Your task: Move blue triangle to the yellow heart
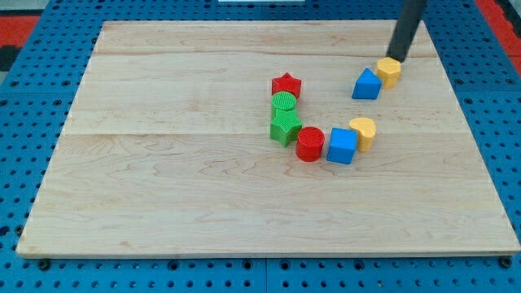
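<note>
The blue triangle point(366, 85) lies at the view's upper right, touching a yellow hexagon-like block point(389, 72) on its right. The yellow heart point(363, 132) sits below them, touching a blue cube point(343, 146). My tip point(398, 59) is at the top right, just above the yellow hexagon block and up-right of the blue triangle. The triangle and the heart are apart, with a gap of bare board between them.
A red star point(286, 85), a green cylinder point(284, 102), a green star point(286, 126) and a red cylinder point(309, 144) form a curved chain left of the blue cube. The wooden board point(163, 179) lies on a blue perforated base.
</note>
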`<state>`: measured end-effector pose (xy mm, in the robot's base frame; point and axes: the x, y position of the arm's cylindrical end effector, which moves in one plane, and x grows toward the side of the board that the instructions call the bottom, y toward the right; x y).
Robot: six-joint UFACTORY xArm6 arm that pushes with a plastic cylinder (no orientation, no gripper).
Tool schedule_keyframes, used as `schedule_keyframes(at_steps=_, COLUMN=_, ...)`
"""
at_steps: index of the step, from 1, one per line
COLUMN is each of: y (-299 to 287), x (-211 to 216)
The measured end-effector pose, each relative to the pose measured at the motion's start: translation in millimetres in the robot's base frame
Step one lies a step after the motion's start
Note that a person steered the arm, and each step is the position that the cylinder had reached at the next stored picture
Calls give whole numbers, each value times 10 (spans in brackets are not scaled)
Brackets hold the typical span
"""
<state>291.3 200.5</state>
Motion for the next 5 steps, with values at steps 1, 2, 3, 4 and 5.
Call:
schedule_keyframes(at_steps=1, y=-201, x=0)
schedule_keyframes(at_steps=2, y=-237, x=23)
schedule_keyframes(at_steps=3, y=-353, x=29)
schedule_keyframes(at_steps=4, y=-720, x=70)
schedule_keyframes(at_steps=5, y=-837, x=225)
